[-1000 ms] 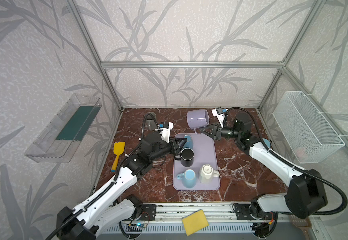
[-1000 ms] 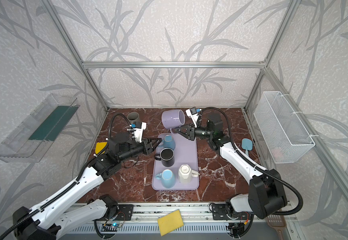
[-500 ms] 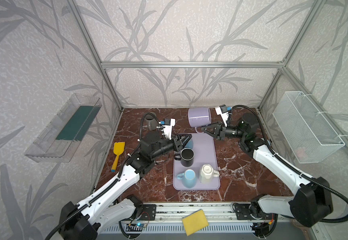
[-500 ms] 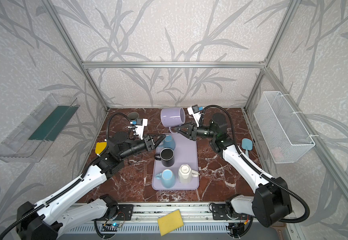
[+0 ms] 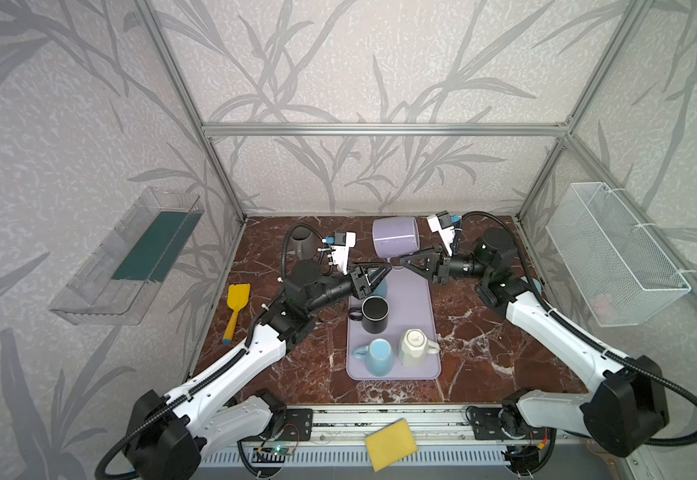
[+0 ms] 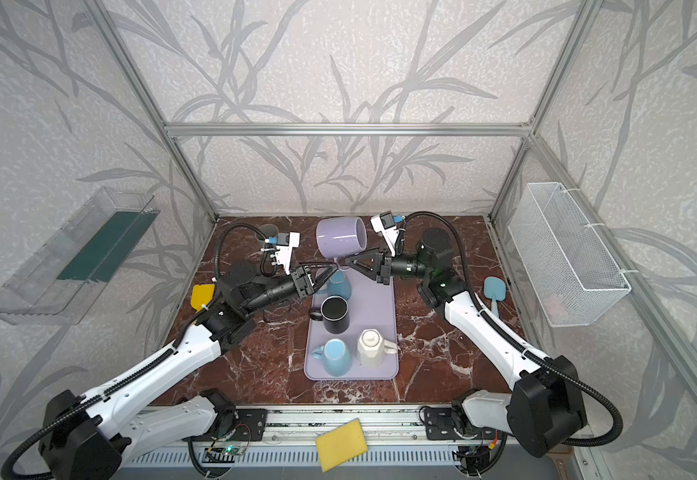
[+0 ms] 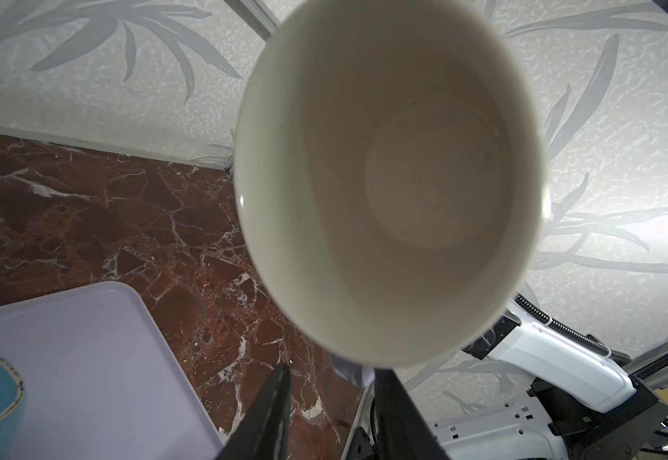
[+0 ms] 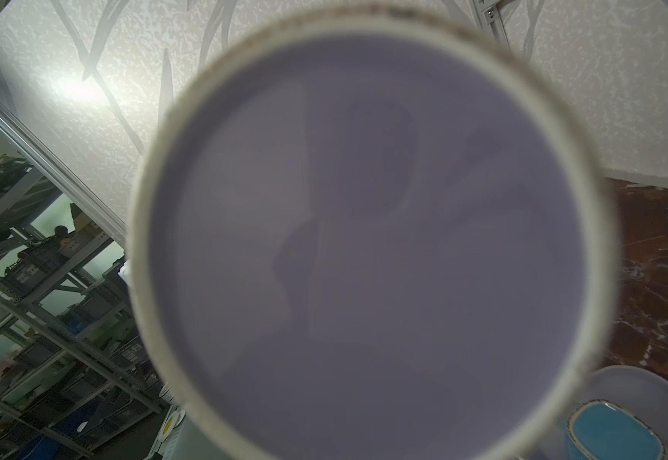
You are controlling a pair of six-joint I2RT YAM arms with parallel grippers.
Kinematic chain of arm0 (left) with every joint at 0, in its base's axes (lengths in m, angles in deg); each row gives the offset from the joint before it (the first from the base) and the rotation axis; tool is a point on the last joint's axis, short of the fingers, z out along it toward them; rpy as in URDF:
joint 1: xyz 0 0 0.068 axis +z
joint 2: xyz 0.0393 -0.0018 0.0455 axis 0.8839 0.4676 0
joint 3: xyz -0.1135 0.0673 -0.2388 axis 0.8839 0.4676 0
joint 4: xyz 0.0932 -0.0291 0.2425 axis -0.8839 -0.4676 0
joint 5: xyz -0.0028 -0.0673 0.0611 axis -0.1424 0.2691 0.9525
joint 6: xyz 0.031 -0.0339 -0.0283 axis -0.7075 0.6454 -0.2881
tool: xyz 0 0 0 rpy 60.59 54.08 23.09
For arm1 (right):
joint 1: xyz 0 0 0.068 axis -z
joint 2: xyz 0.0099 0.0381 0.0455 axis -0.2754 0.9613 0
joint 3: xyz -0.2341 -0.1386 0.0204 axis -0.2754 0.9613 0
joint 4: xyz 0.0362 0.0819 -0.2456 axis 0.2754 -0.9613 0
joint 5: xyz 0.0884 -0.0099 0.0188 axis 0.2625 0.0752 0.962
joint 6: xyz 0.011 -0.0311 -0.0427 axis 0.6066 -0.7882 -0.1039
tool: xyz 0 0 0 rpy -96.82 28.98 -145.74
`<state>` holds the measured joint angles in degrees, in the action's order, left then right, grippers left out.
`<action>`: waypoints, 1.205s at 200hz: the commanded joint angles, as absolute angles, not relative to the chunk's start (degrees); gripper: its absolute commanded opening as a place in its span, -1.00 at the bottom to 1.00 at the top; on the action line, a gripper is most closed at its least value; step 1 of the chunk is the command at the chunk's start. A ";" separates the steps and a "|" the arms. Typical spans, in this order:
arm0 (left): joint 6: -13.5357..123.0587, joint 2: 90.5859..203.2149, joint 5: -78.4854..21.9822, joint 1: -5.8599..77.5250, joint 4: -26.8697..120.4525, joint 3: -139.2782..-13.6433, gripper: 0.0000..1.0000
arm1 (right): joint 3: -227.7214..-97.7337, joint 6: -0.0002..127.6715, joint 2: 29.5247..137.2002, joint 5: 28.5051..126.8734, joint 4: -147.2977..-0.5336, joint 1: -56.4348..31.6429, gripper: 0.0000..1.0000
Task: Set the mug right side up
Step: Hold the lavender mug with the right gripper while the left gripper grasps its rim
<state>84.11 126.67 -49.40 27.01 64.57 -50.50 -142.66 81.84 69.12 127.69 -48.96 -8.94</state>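
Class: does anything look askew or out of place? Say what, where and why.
The lilac mug hangs sideways in mid-air by the tray's far end, the right pincer shut on its handle. The cream mug on the tray stands bottom up. A yellow sponge lies on the front rail.

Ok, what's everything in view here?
lilac mug: 1, lilac, airborne, sideways
tray: 1, lilac, table centre
black mug: 1, black, tray
blue mug: 1, light blue, tray
teal mug: 1, teal, tray
cream mug: 1, cream, inverted on tray
grey mug: 1, grey, back left
yellow spatula: 1, yellow, table left
blue spatula: 1, blue, table right
sponge: 1, yellow, front rail
bin: 1, clear, left wall
basket: 1, white, right wall
right gripper: 1, black, holding lilac mug
left gripper: 1, black, open
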 commanded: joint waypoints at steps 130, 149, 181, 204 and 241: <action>88.68 127.95 -55.74 26.87 78.12 -52.86 -0.22 | -143.13 88.37 66.97 128.54 -35.66 -11.18 -1.00; 89.35 128.11 -56.14 26.83 79.37 -52.87 -0.22 | -143.08 88.91 67.07 128.55 -35.01 -11.44 -1.00; 90.10 128.30 -56.57 26.88 80.76 -52.76 -0.24 | -143.13 89.59 67.19 128.62 -34.13 -11.65 -1.00; 90.29 128.30 -56.54 26.79 80.98 -52.74 -0.26 | -143.04 90.70 67.54 128.98 -32.84 -11.86 -1.00; 90.36 128.32 -56.67 26.88 81.18 -52.87 -0.36 | -142.86 91.54 67.63 129.50 -32.84 -11.96 -1.00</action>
<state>89.57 128.33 -55.68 26.99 78.23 -51.03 -142.55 90.95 68.82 127.99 -38.52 -11.39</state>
